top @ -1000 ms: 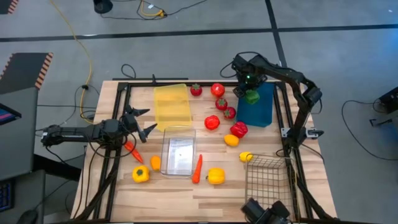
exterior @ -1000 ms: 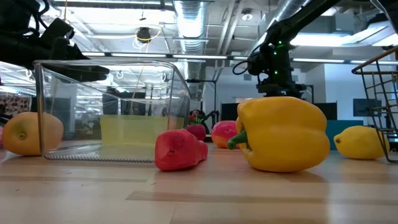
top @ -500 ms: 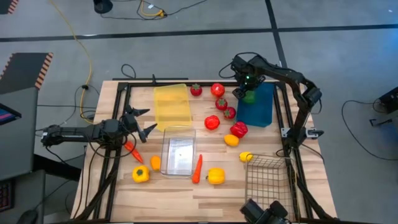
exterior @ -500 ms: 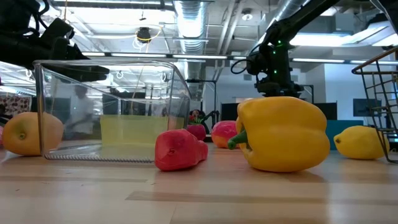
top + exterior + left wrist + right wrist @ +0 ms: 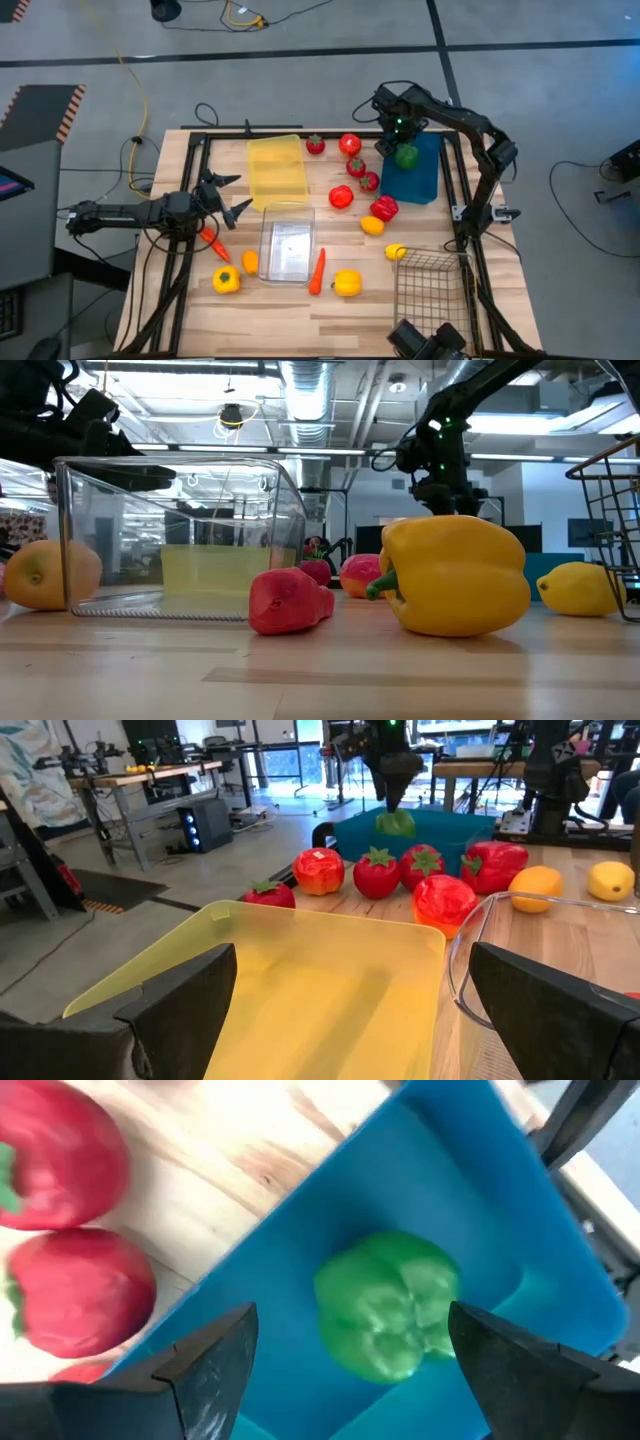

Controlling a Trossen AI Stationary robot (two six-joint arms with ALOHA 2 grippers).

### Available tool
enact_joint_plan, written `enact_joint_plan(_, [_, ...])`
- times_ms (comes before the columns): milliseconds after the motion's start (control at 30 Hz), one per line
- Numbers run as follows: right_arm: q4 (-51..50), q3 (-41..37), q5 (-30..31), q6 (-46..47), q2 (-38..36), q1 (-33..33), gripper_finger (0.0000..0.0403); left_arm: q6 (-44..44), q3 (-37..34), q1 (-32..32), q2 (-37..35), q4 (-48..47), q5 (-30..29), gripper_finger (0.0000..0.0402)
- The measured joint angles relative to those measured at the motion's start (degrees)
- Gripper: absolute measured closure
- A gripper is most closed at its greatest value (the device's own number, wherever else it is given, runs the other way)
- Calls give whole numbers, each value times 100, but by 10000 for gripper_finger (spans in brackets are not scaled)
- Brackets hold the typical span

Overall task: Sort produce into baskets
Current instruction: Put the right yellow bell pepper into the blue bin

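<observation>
A green bell pepper (image 5: pixel 388 1318) lies inside the dark blue bin (image 5: pixel 412 170), at the bin's far end on the right side of the table (image 5: pixel 300 310). The right gripper (image 5: pixel 397 135) hangs directly over it with its fingers spread apart and nothing between them; the pepper sits free on the blue floor of the bin. No brand, label or writing can be read on any bin or toy.

Just left of the blue bin a cluster of red pieces lies on the wood: a tomato (image 5: pixel 349 144) at the far side, two strawberries (image 5: pixel 356 166) beside it, another tomato (image 5: pixel 341 196) nearer the middle, and a red pepper (image 5: pixel 384 208) at the bin's near corner. An orange (image 5: pixel 372 226) sits just near of that red pepper, and a lemon (image 5: pixel 396 252) lies beside the far left corner of the wire-mesh basket (image 5: pixel 430 283), which stands at the near right.

The yellow bin (image 5: pixel 276 168) stands far left of centre, with a small strawberry (image 5: pixel 315 145) at its right. The clear bin (image 5: pixel 288 245) is just near of it, flanked by a carrot (image 5: pixel 318 271) and a yellow pepper (image 5: pixel 347 283) on its right.

The left gripper (image 5: pixel 232 196) waits at the left edge, level with the gap between the yellow and clear bins, its fingers wide apart and empty.
</observation>
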Motion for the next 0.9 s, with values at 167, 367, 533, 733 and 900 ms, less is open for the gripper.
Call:
enact_joint_plan(167, [-149,467,-129,2,-4,300,48,0,0,-1,0,0,1,13])
enact_joint_plan(367, [-158,700,-340,22,-7,1017,49,0,0,0,0,0,-1,13])
enact_joint_plan(533, [-251,696,-447,592,-4,1752,49,0,0,-2,0,0,2,13])
enact_joint_plan(733, [-510,689,-573,718,-4,2657,49,0,0,-2,0,0,1,13])
enact_joint_plan(900, [-239,689,-577,902,-4,3364,49,0,0,-2,0,0,1,13])
